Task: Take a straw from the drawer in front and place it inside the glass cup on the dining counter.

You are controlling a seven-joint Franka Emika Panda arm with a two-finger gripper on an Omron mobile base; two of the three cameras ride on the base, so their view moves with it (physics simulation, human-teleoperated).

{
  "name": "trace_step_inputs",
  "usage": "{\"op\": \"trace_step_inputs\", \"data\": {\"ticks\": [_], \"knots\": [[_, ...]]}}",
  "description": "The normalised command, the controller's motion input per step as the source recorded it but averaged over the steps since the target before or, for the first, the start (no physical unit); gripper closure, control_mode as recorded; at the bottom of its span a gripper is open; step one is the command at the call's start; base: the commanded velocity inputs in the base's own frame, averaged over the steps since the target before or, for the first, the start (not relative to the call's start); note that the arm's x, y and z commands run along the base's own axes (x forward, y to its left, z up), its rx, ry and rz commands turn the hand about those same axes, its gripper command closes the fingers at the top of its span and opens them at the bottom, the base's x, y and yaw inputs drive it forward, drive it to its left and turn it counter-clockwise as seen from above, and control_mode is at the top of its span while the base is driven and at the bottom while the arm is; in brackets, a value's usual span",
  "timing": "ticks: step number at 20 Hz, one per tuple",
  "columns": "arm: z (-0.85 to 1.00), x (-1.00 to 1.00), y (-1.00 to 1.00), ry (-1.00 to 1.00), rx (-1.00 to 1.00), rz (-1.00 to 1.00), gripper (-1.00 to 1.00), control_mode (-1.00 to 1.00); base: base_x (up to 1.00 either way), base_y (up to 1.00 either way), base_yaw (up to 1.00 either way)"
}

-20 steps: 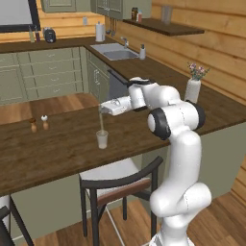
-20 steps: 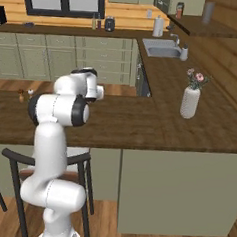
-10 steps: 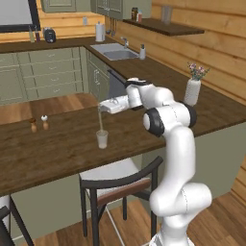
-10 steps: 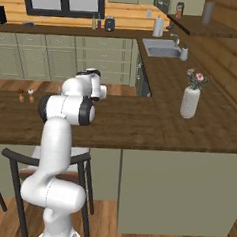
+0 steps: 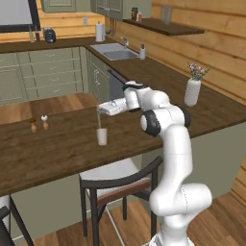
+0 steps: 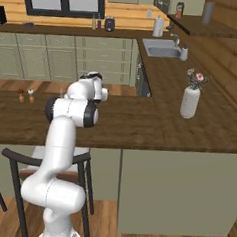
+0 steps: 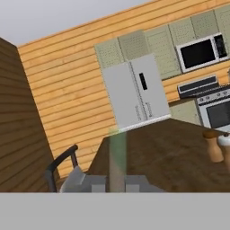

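Note:
My gripper reaches left over the dining counter and is shut on the straw, a thin pale yellow-green stick held nearly upright. The straw's lower end meets the mouth of the glass cup, which stands upright on the dark wood directly below the gripper. How deep the straw sits in the cup I cannot tell. In the hand view the straw rises blurred between the two fingertips, with the dining counter beyond it. The drawer is out of view.
Two small shakers stand on the counter left of the cup, also shakers. A white vase with flowers stands to the right. A dark chair is tucked under the counter's near edge.
The arm's elbow and upper links have swung slightly. The gripper and straw have stayed over the cup, almost in place.

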Motion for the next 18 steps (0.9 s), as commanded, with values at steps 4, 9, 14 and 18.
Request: {"op": "trace_step_inputs", "data": {"ticks": [4,9,14,18], "knots": [[-0.06,-0.65,0.13,0.0,0.0,0.0,1.0,-1.0,0.0,0.0,0.0],[-0.04,-0.77,0.0,0.0,0.0,0.0,1.0,-1.0,0.0,0.0,0.0],[-0.13,-0.41,0.0,0.0,0.0,0.0,1.0,-1.0,0.0,0.0,0.0],[-0.14,-0.01,0.0,0.0,0.0,0.0,1.0,-1.0,0.0,0.0,0.0]]}}
